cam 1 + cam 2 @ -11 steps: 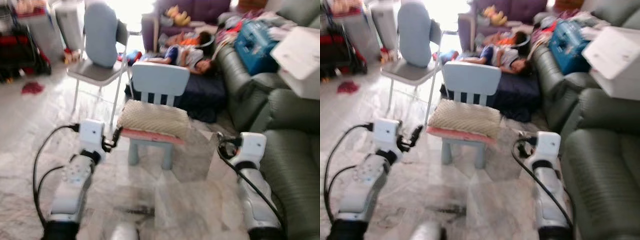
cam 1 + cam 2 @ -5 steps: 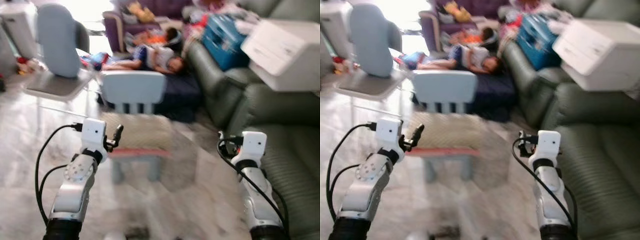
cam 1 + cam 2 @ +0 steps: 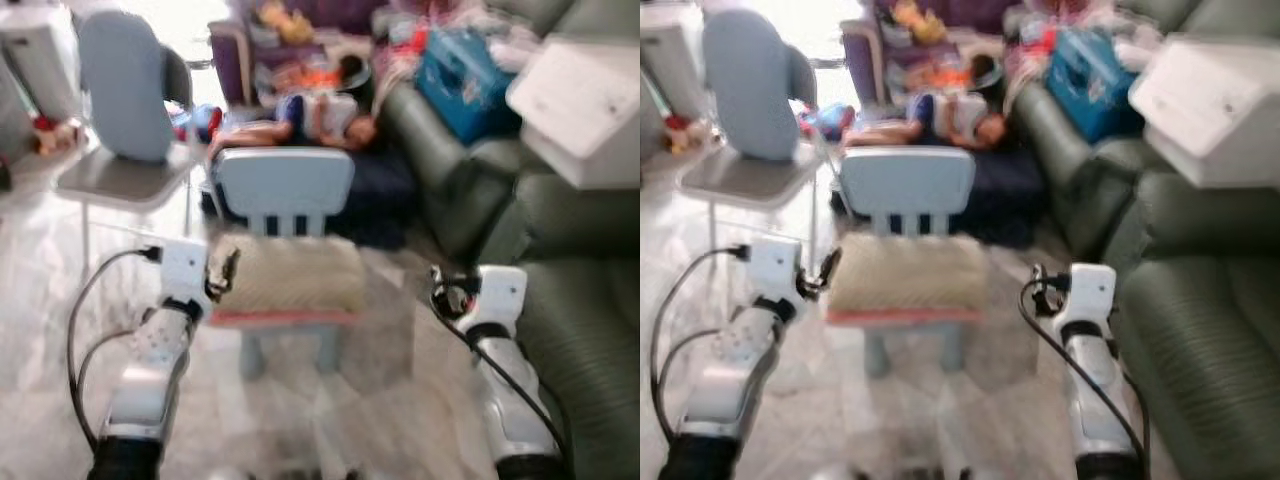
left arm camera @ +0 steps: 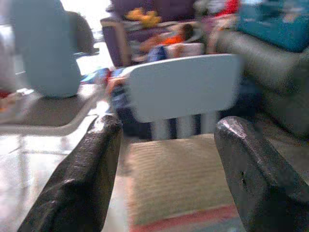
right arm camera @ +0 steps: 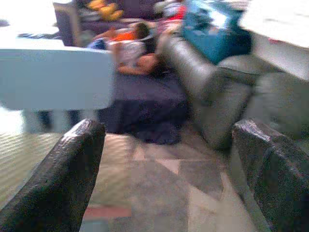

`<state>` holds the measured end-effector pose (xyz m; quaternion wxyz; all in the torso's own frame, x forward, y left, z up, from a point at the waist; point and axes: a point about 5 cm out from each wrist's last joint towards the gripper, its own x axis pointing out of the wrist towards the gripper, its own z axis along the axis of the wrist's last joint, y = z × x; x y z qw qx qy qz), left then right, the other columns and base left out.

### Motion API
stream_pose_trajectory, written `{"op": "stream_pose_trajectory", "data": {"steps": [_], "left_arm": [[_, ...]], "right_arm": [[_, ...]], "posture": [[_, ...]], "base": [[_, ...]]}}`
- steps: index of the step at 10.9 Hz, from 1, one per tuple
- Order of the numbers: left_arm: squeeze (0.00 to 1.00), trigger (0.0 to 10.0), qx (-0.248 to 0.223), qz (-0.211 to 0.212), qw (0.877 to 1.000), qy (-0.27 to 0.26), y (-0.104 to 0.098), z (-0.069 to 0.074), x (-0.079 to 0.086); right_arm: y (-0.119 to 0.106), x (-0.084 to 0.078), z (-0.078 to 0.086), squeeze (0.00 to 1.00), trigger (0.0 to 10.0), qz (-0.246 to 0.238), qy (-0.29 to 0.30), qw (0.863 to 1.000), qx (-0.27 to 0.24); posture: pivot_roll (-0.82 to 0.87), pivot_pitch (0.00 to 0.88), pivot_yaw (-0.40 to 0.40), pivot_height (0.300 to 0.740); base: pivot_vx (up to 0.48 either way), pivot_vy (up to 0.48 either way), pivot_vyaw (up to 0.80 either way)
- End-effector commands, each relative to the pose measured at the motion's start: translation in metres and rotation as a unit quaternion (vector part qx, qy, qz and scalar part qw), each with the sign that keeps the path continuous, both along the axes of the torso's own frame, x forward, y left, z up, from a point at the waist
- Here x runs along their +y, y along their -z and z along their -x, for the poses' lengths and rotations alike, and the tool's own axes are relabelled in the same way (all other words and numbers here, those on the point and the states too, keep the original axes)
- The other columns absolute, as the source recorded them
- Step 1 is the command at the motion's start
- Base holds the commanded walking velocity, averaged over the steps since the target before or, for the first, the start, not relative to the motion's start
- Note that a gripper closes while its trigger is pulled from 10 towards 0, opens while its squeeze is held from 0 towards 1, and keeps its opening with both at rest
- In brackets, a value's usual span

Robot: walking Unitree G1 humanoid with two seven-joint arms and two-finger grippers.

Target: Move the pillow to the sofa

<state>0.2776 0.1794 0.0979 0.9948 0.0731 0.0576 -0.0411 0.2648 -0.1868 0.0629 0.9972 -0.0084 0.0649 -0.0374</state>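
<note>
**Pillow on the small chair, both grippers spread in front of it**

I had the beige pillow (image 3: 288, 272) lying flat on the seat of a small pale-blue child's chair (image 3: 285, 190), with a pink edge showing under its front. The head views were blurred. My left gripper (image 3: 222, 275) was raised just beside the pillow's left edge; from its wrist camera I saw its two black fingers (image 4: 84, 179) spread wide, nothing between them, with the pillow and chair back ahead. My right gripper (image 5: 169, 183) was held up to the right of the chair, apart from the pillow, between it and the green sofa (image 3: 580, 340); its fingers (image 5: 53, 179) were also spread and empty. A white box (image 3: 580, 110) and a blue bag (image 3: 465, 80) sat on the sofa farther back. A person (image 3: 310, 115) lay on a dark mattress behind the chair. A grey folding chair (image 3: 125, 175) stood to the left.
</note>
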Motion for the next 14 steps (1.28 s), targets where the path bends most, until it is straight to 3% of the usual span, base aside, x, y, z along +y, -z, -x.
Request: {"op": "stream_pose_trajectory", "data": {"steps": [1, 3, 5, 7, 9, 11, 13, 14], "left_arm": [[0.00, 10.0, -0.007, -0.003, 1.000, -0.008, -0.003, 0.000, 0.000], [0.00, 10.0, -0.003, -0.007, 1.000, -0.007, -0.003, 0.001, -0.002], [0.00, 10.0, 0.009, -0.019, 1.000, -0.001, 0.002, 0.007, 0.006], [0.00, 10.0, 0.020, -0.026, 0.999, 0.010, 0.004, 0.006, 0.006], [0.00, 10.0, 0.017, -0.039, 0.997, 0.064, -0.003, -0.008, -0.008], [0.00, 10.0, 0.014, -0.047, 0.994, 0.094, -0.009, -0.021, -0.013], [0.00, 10.0, 0.038, -0.024, 0.993, 0.110, -0.002, -0.017, -0.010], [0.00, 10.0, 0.043, -0.002, 0.995, 0.090, 0.007, -0.005, -0.003]], "right_arm": [[-0.004, 0.002, -0.001, 0.00, 10.0, 0.010, -0.009, 1.000, -0.010], [-0.005, 0.003, -0.001, 0.00, 10.0, 0.007, -0.013, 1.000, -0.014], [-0.005, -0.002, 0.000, 0.00, 10.0, 0.004, -0.004, 1.000, -0.016], [-0.004, -0.006, 0.006, 0.00, 10.0, -0.023, 0.029, 0.999, -0.025], [-0.003, -0.005, 0.011, 0.00, 10.0, -0.034, 0.059, 0.997, -0.032], [-0.010, -0.003, 0.008, 0.00, 10.0, -0.021, 0.058, 0.997, -0.039], [-0.009, -0.003, 0.012, 0.00, 10.0, -0.017, 0.060, 0.997, -0.034], [-0.002, -0.008, 0.021, 0.00, 10.0, -0.013, 0.068, 0.997, -0.018]], "posture": [[0.02, 0.022, -0.063, 0.740], [0.02, 0.016, -0.063, 0.740], [0.02, 0.015, -0.057, 0.740], [0.00, 0.002, 0.002, 0.740], [-0.03, 0.006, 0.047, 0.740], [-0.05, 0.028, 0.039, 0.740], [-0.06, 0.037, 0.027, 0.740], [-0.06, 0.029, 0.020, 0.740]], "base": [[0.000, 0.000, 0.59], [0.000, 0.000, 0.78], [0.000, 0.000, 0.78], [0.000, 0.000, 0.24], [0.000, 0.000, 0.00], [0.000, 0.000, 0.00], [0.000, 0.000, 0.00], [0.000, 0.000, 0.00]]}}
